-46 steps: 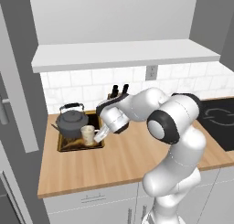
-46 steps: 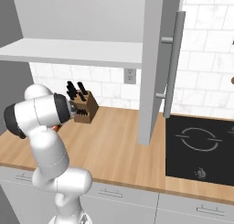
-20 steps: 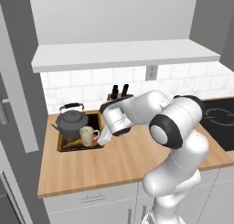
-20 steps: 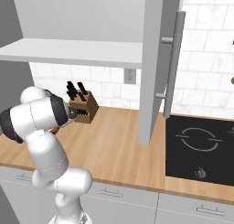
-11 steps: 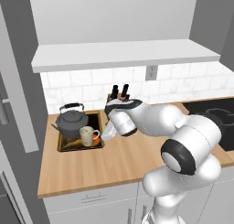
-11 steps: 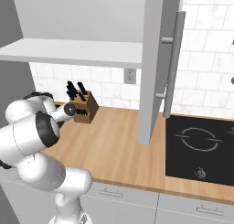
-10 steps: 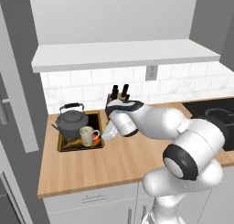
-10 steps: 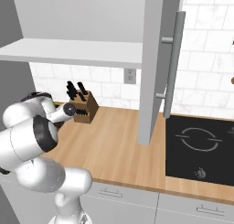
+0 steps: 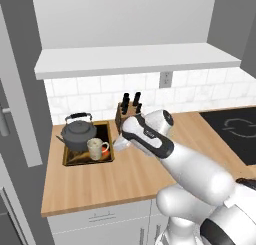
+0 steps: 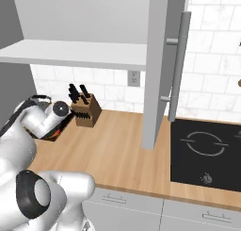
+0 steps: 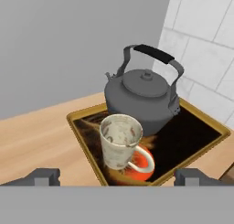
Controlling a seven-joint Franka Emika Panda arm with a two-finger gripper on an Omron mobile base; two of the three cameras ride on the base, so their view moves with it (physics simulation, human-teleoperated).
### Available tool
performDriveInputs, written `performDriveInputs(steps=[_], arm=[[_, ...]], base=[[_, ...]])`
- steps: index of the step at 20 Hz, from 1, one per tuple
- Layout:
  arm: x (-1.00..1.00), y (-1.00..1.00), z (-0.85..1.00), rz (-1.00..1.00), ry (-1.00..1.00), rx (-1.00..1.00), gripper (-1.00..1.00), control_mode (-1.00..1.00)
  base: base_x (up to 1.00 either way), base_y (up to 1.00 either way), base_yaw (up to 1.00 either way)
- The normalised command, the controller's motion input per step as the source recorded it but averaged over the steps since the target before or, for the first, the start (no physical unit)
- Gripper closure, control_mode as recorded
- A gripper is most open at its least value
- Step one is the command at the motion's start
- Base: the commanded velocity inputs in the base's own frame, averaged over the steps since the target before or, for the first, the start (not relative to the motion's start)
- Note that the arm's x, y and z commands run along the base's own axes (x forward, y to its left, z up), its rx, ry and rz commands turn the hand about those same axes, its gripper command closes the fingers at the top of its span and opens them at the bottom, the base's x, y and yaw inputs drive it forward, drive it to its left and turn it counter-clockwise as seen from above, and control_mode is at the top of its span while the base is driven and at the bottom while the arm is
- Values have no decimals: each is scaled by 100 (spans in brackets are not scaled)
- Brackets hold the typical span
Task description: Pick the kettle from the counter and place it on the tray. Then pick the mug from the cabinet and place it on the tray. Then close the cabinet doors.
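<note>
The end effector (image 11: 117, 177) hangs wide open and empty just before the wooden-rimmed dark tray (image 9: 86, 160) at the left end of the long butcher-block desk (image 9: 125, 179). The squat grey kettle (image 9: 77, 133) and small cream mug (image 9: 95, 148) stand upright on it. Behind, white tiles and a wooden knife block (image 9: 127, 111); a grey cabinet door (image 10: 159, 60) stands open.

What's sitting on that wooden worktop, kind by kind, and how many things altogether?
Squat dark grey kettle: 1
Small beige speckled mug: 1
Shallow wooden-rimmed tray, carrying both: 1
Wooden knife block: 1
Total: 4
</note>
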Motion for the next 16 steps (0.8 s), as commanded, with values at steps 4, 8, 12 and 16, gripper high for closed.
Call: performDriveInputs(steps=[4,8,12,16], arm=[[-46,-1,70,0,0,0,-100,-100],[-42,-4,61,0,0,-1,-100,-100],[-35,-19,50,0,0,0,-100,-100],[-37,-22,41,0,0,0,-100,-100]], base=[[0,0,0],[0,0,0],[0,0,0],[0,0,0]])
